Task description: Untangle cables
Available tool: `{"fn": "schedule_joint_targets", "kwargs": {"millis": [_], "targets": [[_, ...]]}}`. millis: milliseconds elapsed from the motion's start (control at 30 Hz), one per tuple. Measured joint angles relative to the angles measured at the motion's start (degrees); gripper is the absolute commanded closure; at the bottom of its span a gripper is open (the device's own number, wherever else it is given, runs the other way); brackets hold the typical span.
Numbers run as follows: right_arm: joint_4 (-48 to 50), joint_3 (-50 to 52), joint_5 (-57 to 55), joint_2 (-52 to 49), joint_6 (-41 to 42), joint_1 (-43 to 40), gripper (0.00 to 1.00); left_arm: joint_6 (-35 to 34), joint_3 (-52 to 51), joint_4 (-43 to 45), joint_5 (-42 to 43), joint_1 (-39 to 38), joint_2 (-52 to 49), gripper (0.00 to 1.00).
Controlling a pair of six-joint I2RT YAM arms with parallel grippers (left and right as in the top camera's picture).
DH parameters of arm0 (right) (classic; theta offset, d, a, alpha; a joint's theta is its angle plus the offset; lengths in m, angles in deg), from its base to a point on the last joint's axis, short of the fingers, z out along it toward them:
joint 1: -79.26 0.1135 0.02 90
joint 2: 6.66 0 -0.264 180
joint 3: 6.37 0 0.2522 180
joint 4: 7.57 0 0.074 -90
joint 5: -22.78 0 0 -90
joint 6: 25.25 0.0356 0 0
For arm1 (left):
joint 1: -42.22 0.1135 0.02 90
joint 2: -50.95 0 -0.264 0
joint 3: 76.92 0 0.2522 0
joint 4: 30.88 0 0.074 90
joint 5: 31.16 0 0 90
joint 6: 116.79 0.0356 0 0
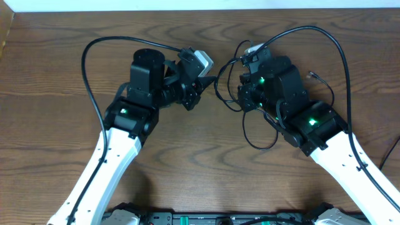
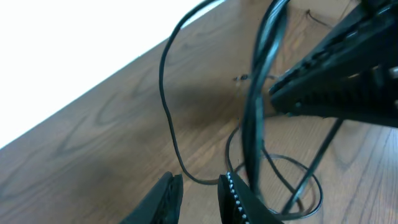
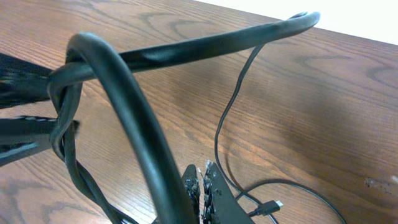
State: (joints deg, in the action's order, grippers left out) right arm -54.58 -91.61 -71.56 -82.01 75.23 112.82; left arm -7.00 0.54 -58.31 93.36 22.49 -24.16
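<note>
The left claw is seen at the bottom of the left wrist view with its jaws narrowly apart and nothing clamped between them. A thin strand of the cables is drawn down from the top centre of that frame to the worktop just beyond the tips. The right claw is pressed together at the bottom centre of its view; whether a strand is pinched in it cannot be told. In the overhead view the cables are found at upper centre, between the two claws, and are trailed down to the right of centre.

The cords are judged light, limp and thin, likely to slip through a loose grip and to kink if pulled hard against a knot. A hold is best taken on a free run of a single strand near a crossing, not on the small plug and not on the thick arm cable.

Two claws are counted. One plug is made out in the right wrist view, and one loose end at the upper right overhead. The strands cannot be counted with certainty; at least two are suggested.
</note>
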Motion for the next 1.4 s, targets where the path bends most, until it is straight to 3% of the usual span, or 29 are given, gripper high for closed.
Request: {"fn": "schedule_joint_targets", "kwargs": {"millis": [533,967,1400], "targets": [[-0.9,0.0,-0.2,0.0,0.0,0.0,0.99,0.2,0.0,-1.9,-0.4,-1.1,-2.0,0.65],[0.4,0.0,-6.0,0.0,0.0,-0.3,0.99,0.2,0.0,-7.6,-0.6,0.2,7.8,0.65],[1.0,0.0,-4.0,0.0,0.0,-0.3,0.99,0.2,0.0,-3.6,-0.6,-0.2,1.2,0.66]]}}
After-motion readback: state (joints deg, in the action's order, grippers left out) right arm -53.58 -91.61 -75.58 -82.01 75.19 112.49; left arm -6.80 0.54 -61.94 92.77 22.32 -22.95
